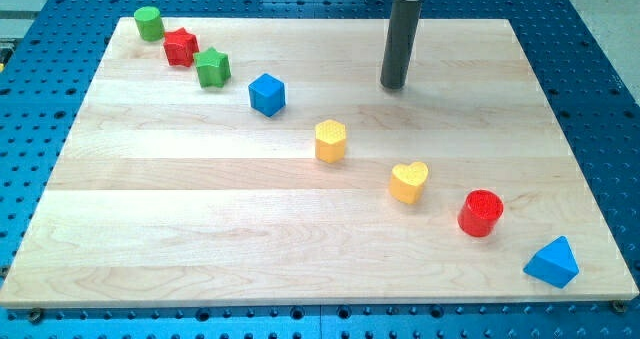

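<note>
Blocks run in a diagonal line across the tabletop (300, 239), from 10 o'clock down to 4 o'clock, so read them with me from the view's left.

First comes a tight trio: the green cylinder (149, 23), the red star (181, 47) at its 4 o'clock, touching or nearly so, and the green star (212, 68) just beside that. The blue cube (267, 94) sits near them, a little apart. The yellow hexagon (331, 141) follows, near the middle of the board.

My tip (393, 85) rests on bare wood and touches nothing. The end effector is a plain rod with no jaws to part or close, and it holds nothing. From it the blue cube lies at 9 o'clock, the yellow hexagon, the nearest block, at 7 to 8 o'clock, and the yellow heart (409, 182) at 6 o'clock.

Further right are the red cylinder (481, 213) and the blue triangle (552, 263), which sits close to the board's 4 o'clock corner.

Where you could get into trouble, as I judge it:
- A shove into the trio would likely drag its neighbours along.
- The blue triangle has little board left and could slide off the edge.
- An off-centre push on a cylinder could let it slip past the rod.
</note>
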Controlling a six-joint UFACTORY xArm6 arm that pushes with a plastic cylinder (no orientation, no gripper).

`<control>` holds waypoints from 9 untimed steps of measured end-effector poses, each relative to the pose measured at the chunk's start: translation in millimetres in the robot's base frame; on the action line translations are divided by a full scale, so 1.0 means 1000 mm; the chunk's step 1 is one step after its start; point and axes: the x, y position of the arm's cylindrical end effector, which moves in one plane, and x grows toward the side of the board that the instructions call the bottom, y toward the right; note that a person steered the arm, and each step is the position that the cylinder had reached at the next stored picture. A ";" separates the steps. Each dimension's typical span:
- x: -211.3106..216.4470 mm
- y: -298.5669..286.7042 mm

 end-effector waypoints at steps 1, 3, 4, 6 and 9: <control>0.000 0.001; 0.000 0.000; -0.009 -0.020; 0.039 -0.015; 0.137 0.053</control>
